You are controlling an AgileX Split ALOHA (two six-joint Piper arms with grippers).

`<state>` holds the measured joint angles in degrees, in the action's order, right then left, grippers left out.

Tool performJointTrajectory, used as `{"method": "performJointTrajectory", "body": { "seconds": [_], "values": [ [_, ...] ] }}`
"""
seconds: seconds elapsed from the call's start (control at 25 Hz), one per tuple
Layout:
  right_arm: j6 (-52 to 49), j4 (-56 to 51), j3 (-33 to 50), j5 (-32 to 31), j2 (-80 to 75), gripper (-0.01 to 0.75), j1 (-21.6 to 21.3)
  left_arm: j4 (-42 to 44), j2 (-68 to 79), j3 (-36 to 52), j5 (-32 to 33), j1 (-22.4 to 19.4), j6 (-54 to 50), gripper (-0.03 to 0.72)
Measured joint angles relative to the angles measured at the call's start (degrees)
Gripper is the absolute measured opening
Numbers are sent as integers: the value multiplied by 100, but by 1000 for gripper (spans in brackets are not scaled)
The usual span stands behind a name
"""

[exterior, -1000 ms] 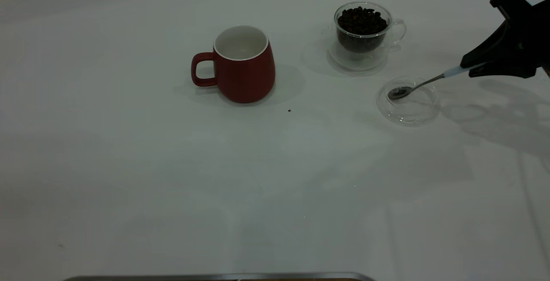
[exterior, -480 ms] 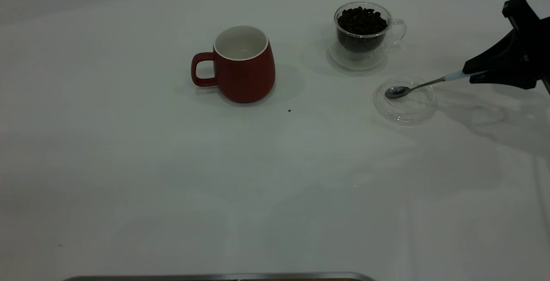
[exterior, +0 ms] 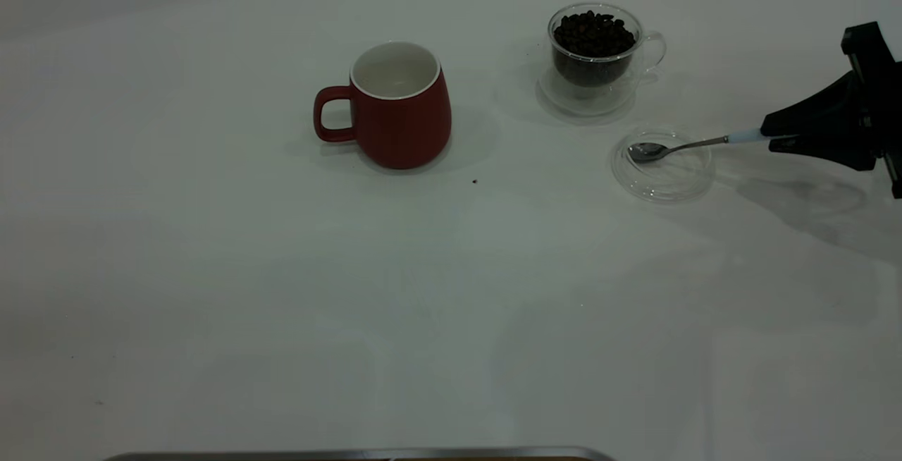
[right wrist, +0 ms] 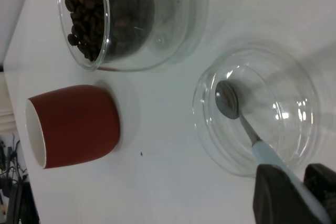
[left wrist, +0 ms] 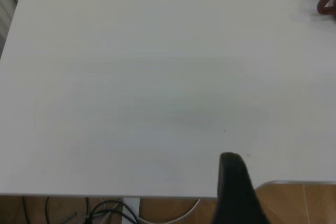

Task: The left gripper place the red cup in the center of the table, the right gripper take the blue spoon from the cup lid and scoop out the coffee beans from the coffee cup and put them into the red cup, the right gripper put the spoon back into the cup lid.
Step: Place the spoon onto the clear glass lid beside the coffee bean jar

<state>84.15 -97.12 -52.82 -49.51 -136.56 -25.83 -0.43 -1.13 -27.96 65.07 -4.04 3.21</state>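
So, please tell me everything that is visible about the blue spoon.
The blue spoon is a small teaspoon with a shiny metal bowl and stem and a pale blue handle. Its empty bowl lies inside the clear cup lid, the stem slanting up over the rim. The right tool is shut on the handle end.

Lab-type test bench: bare white table point(exterior: 211, 271), floor cables point(left wrist: 107, 212).
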Motion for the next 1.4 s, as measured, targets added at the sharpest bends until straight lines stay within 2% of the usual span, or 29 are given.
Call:
{"method": "performJointTrajectory", "body": {
  "seconds": [0.68, 1.08, 1.2, 1.4],
  "values": [
    [374, -268, -11, -448, -442, 114, -118, 0, 0, 0, 0, 0, 0, 532],
    [396, -307, -11, -400, -492, 117, -130, 0, 0, 0, 0, 0, 7, 532],
    [396, -312, -11, -316, -492, 142, -130, 0, 0, 0, 0, 0, 7, 532],
    [396, -313, -11, -11, -498, 239, -130, 0, 0, 0, 0, 0, 7, 532]
  ]
}}
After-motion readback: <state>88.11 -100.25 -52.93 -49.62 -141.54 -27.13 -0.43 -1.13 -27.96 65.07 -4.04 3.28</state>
